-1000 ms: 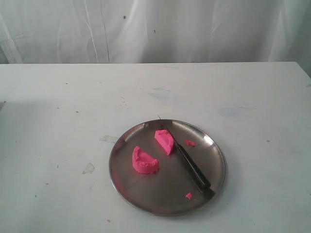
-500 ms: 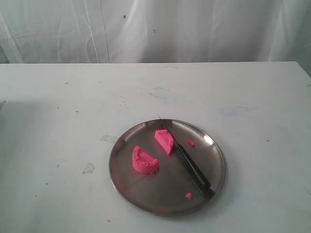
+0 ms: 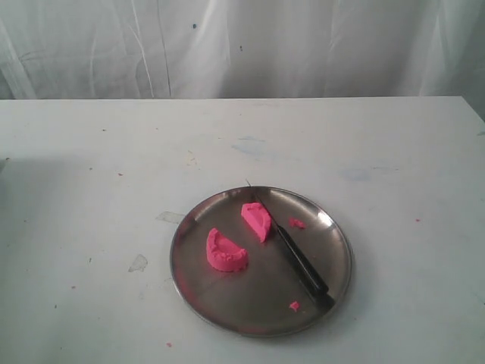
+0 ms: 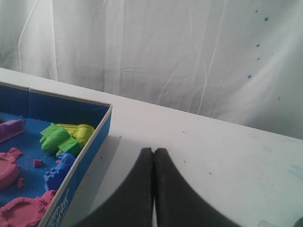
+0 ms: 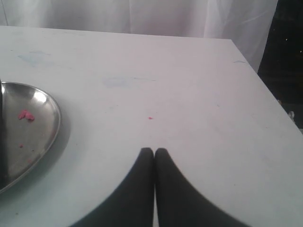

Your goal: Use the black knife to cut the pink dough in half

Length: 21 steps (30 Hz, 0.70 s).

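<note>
While nothing on the plate (image 3: 189,265) differs from the views of half a second and a second ago, the scene reads as a finished job: the pink dough (image 3: 227,252) lies as two half-moon pieces in the lower middle of the exterior frame, one toward the plate's left-centre and the other (image 3: 257,220) above and to its right, clearly apart from each other. Just beside that upper piece, the black knife (image 3: 299,262) rests flat on the steel, its tip pointing up-left toward the plate's far rim and its handle running down-right toward the near rim; whether the blade touches the dough I cannot tell. A few pink crumbs (image 3: 296,223) sit on the plate to the right of the blade and near the handle. Neither arm appears in the exterior view. At the bottom centre of the left wrist view, the left gripper (image 4: 153,156) has its jaws pressed together, holding nothing, above bare table (image 4: 213,151) with a blue box (image 4: 90,137) of coloured moulds at the left edge. At the bottom centre of the right wrist view, the right gripper (image 5: 154,155) likewise has its jaws together and empty, with the plate's rim (image 5: 56,118) at the left edge. My judgement is that the cut is done and the arms are parked clear.
</note>
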{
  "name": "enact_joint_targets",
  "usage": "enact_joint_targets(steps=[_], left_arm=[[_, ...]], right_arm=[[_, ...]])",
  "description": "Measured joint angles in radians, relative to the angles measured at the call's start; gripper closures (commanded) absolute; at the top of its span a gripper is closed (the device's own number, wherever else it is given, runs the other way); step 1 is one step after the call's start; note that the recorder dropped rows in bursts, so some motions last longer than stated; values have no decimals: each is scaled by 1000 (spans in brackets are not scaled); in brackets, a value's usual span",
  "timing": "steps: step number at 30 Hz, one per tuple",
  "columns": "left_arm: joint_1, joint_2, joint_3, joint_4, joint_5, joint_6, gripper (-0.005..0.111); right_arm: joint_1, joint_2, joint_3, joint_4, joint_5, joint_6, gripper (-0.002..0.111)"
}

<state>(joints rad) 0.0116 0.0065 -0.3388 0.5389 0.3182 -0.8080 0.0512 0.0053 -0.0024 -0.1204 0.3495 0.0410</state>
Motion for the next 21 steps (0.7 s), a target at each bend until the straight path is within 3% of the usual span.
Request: enact_joint_targets(steps=[17,21], left_arm=[[0,0,12,0,-20,0,107],[0,0,65,-101,27,18,107]], right_arm=[[0,0,0,0,0,0,108],[0,0,0,0,0,0,108]])
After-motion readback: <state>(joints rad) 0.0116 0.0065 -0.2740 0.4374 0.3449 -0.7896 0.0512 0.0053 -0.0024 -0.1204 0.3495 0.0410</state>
